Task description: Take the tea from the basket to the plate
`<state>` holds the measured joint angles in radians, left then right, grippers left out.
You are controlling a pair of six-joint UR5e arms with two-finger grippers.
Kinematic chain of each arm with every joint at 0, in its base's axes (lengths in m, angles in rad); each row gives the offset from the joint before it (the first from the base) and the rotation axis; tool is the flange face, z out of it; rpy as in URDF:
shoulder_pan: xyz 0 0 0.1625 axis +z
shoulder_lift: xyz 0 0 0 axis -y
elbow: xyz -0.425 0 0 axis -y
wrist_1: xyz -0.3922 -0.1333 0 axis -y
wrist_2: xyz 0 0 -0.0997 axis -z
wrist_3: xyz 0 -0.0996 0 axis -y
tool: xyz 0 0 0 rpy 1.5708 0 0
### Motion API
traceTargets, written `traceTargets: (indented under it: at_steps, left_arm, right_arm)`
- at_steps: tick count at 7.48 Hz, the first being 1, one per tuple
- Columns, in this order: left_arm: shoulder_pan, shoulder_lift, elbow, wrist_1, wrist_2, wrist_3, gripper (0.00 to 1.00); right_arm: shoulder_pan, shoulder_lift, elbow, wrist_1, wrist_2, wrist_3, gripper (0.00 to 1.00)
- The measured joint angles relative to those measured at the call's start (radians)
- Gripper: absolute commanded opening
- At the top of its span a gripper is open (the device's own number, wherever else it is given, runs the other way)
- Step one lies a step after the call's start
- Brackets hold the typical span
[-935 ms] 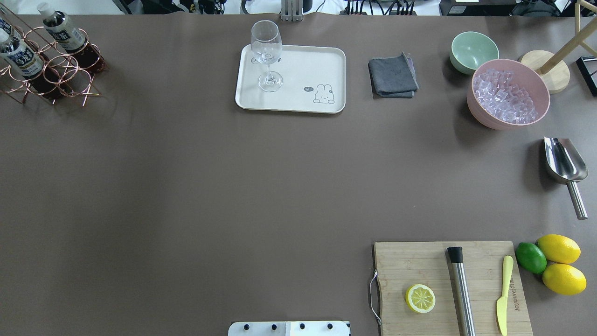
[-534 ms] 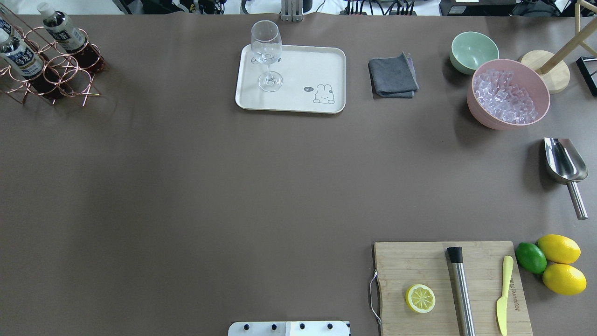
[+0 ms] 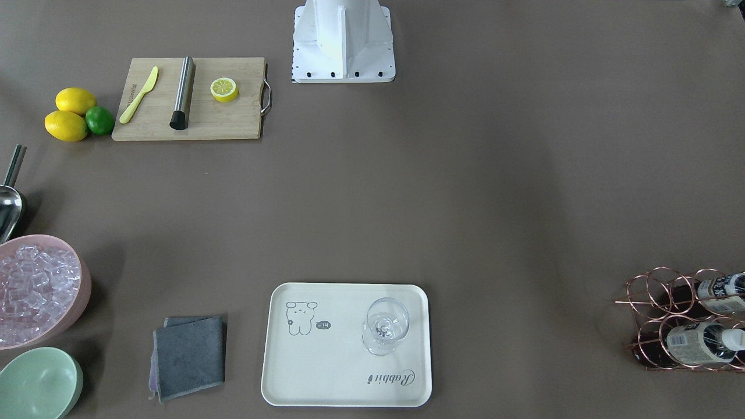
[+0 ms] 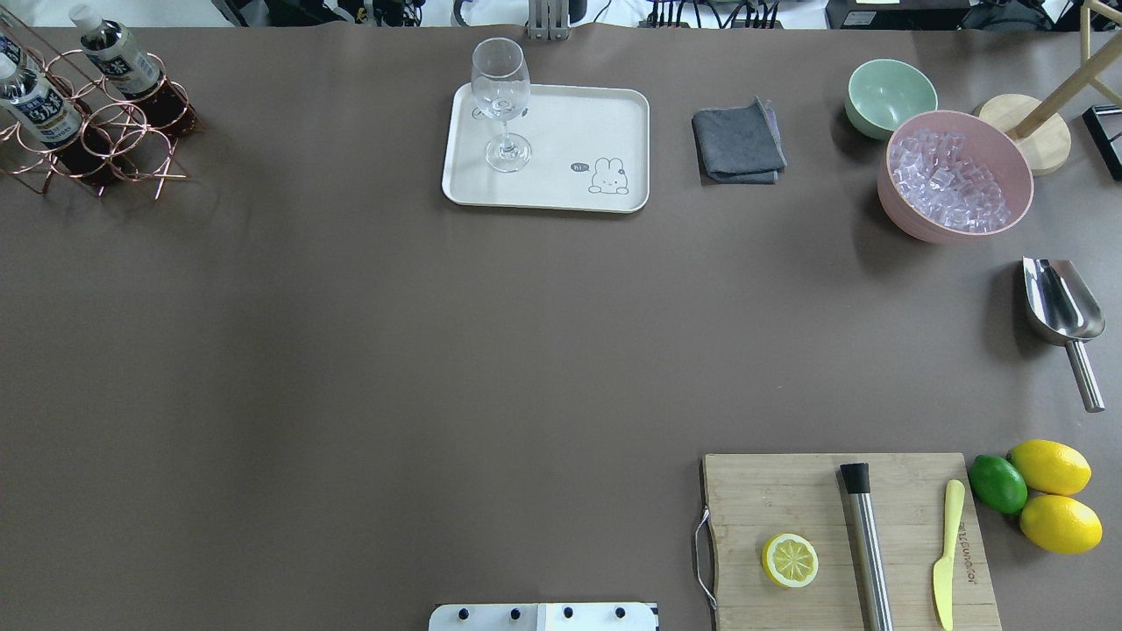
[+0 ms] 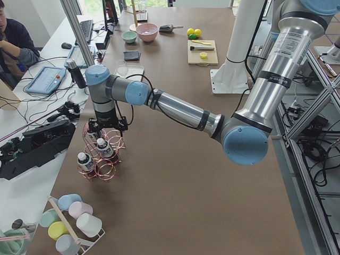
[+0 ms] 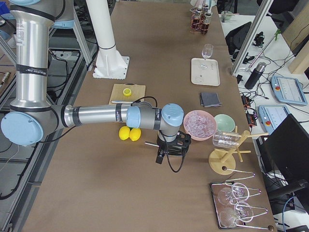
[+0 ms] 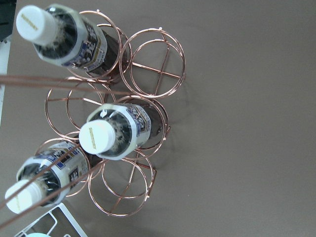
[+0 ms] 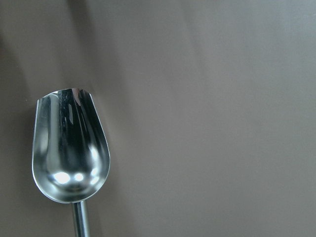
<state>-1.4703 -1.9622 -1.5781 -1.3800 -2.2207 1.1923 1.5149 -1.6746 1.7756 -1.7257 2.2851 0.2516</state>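
At table [image 4: 438, 350] edge, basket [image 4: 123, 133] holds tea [image 4: 42, 112]

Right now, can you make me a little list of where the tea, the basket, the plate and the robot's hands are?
tea bottles: three, all standing in the basket, white caps on
basket: copper wire rings, at a far corner of the table
plate: cream tray, holds only a wine glass, no tea on it yet
left gripper: hangs over the basket; open
right gripper: its camera looks down on a metal scoop; open
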Motion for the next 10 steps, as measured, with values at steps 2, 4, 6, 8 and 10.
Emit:
traceTargets:
  at_steps: [2,4,6,8,10]
  left_arm:
    - [-0.028,-0.049,-0.053,0.119,0.001,0.044,0.98]
    - [-0.087,-0.103,-0.058,0.218,-0.042,0.052,0.98]
    - [-0.122,-0.187,0.066,0.234,-0.117,0.093,0.97]
    - [-0.136,-0.254,0.215,0.146,-0.145,0.17,0.96]
    - [-0.121,-0.296,0.319,0.057,-0.146,0.225,0.94]
  right_arm:
    - [0.0,0.001,0.0,0.0,-0.001,0.0,1.0]
    - [0.001,0.001,-0.001,0.0,-0.001,0.0,1.0]
    - [0.0,0.001,-0.001,0.0,-0.001,0.0,1.0]
    - [0.0,0.002,-0.001,0.0,-0.001,0.0,1.0]
    - [-0.001,0.002,-0.001,0.0,-0.001,0.0,1.0]
